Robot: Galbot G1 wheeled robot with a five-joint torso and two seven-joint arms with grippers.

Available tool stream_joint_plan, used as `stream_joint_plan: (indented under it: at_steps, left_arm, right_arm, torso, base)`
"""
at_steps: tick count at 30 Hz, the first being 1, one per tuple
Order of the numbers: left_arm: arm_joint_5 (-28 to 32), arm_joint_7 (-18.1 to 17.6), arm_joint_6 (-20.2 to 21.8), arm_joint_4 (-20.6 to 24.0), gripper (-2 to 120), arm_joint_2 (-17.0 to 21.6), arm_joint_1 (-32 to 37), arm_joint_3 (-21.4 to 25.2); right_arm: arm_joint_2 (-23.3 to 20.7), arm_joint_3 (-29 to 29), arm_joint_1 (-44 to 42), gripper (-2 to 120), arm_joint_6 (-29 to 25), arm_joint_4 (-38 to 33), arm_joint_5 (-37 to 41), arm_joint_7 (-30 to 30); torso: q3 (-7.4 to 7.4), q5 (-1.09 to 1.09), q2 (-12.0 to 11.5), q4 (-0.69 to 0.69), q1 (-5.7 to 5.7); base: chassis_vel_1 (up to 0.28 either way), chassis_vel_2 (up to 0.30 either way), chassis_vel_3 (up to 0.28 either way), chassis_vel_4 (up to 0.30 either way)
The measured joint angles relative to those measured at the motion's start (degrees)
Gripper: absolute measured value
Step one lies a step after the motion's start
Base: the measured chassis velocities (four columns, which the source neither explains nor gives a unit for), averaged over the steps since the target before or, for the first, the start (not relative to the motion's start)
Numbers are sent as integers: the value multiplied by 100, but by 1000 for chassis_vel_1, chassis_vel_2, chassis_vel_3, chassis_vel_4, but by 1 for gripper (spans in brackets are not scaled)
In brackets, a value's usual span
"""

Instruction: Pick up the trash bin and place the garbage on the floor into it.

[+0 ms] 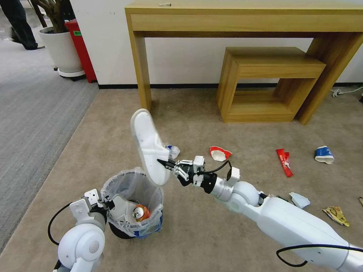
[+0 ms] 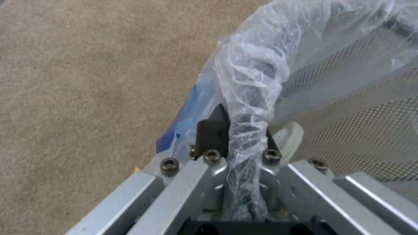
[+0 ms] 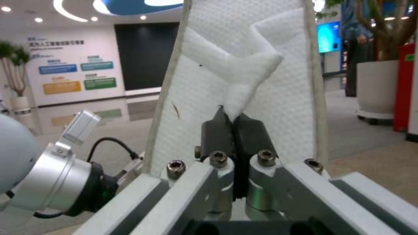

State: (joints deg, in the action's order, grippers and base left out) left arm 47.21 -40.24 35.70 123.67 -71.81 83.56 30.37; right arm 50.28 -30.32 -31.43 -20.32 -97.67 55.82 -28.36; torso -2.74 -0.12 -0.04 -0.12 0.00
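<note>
Left gripper (image 2: 237,130) down low and close in, clamped on the bagged rim of the trash bin (image 1: 132,206), one jaw outside, one inside the mesh wall, the crinkly liner bunched between them. Bin sits in front of the robot's left side; whether it is lifted off the carpet or resting on it, I can't tell. Inside it, a white slipper and a crushed can (image 1: 140,212).

Up and just beyond the bin, the right gripper (image 3: 235,122) has its jaws pinched tight on the strap of a second white slipper (image 1: 149,145), which stands tall over the far side of the bin's mouth (toe end down, heel end high).

Risk here, I'd judge: that slipper is long and held by one soft strap, so it could swing, catch the rim and tip out onto the floor (image 1: 196,223), or drag the liner loose from the left grip.

Farther out on the carpet, more waiting: a red-white cup (image 1: 220,153), a red wrapper (image 1: 284,161), a blue-white cup (image 1: 324,154), a yellow wrapper (image 1: 336,215).
</note>
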Motion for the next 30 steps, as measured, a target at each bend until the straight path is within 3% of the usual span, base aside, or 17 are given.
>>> stream_joint_plan:
  at_steps: [12, 30]
  left_arm:
    - [-21, -1, 5, 5, 1, -22, -13, -54]
    - [-30, -31, 18, 183, 1, -41, 47, -71]
  right_arm:
    - [264, -742, 355, 0, -63, 196, -43, 77]
    - [342, -915, 270, 0, -142, 378, -204, 167]
  torso:
    - [1, 0, 0, 0, 1]
    - [1, 0, 0, 0, 0]
  base:
    - [0, 0, 0, 0]
    - [0, 0, 0, 0]
